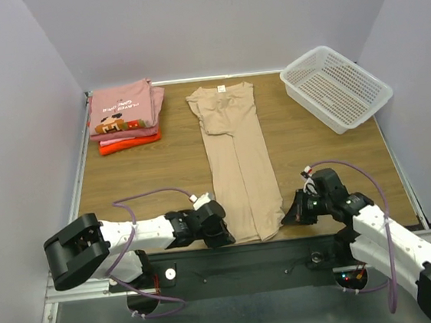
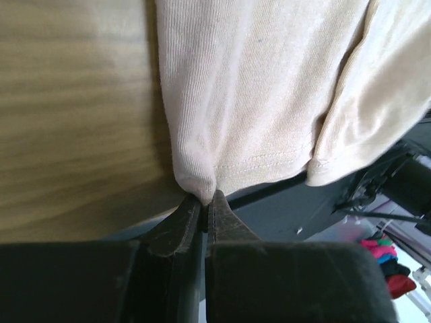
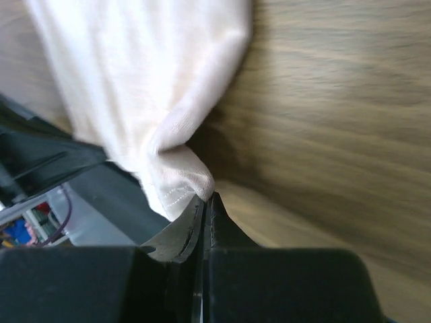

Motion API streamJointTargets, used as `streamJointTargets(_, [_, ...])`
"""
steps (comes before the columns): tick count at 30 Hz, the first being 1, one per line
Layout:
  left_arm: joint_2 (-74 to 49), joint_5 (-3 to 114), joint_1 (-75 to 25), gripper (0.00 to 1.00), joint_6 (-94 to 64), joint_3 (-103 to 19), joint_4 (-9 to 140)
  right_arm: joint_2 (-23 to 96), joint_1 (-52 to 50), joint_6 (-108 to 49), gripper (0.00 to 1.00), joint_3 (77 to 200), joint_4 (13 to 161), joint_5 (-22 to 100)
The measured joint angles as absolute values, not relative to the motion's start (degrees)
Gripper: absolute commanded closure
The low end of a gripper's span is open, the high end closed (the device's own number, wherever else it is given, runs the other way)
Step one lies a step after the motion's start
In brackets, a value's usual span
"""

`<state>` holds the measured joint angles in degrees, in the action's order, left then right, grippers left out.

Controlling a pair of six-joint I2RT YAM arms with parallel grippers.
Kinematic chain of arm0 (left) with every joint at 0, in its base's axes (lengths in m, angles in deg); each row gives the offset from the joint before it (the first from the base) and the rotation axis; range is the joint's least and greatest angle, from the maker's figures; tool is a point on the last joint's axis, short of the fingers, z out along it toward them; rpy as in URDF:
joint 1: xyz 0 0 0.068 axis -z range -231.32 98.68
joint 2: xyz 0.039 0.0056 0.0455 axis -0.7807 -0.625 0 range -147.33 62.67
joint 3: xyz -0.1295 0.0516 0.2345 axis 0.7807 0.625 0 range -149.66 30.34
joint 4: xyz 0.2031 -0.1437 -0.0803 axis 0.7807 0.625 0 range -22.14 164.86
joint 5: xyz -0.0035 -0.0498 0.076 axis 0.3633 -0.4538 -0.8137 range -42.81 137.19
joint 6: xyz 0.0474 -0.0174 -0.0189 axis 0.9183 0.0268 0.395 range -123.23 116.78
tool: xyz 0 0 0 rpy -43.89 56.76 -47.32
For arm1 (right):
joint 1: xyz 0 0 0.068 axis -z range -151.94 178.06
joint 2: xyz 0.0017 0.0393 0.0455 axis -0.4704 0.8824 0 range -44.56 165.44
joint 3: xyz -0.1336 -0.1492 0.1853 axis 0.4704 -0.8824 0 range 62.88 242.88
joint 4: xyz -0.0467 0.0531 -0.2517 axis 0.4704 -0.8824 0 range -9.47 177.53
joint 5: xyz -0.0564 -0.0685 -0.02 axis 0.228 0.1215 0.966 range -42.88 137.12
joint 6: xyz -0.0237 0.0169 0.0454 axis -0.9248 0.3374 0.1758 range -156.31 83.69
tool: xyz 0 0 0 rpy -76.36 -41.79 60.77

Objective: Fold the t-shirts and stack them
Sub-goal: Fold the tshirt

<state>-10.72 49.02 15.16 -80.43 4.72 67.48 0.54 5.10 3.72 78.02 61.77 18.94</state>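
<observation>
Tan t-shirt — end effectors low at hem

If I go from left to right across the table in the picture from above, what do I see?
pile of folded shirts → tan shirt → white basket

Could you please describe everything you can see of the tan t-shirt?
The tan t-shirt is plain, finely ribbed soft cloth, folded lengthwise into a long strip. It lies flat on the wooden table, collar far, stitched hem at the near edge. The left hand and right hand each pinch a hem corner.
</observation>
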Motion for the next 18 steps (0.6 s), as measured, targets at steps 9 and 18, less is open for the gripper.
streamJointTargets(9, [-7.9,47.8,15.6,1.00,-79.5,1.9,76.4,-3.4,5.1,3.5,1.00,80.7,55.8,19.7])
streamJointTargets(18, [-11.9,47.2,1.8,1.00,-70.4,-6.4,76.4,11.7,5.1,2.4,1.00,95.7,59.6,30.1])
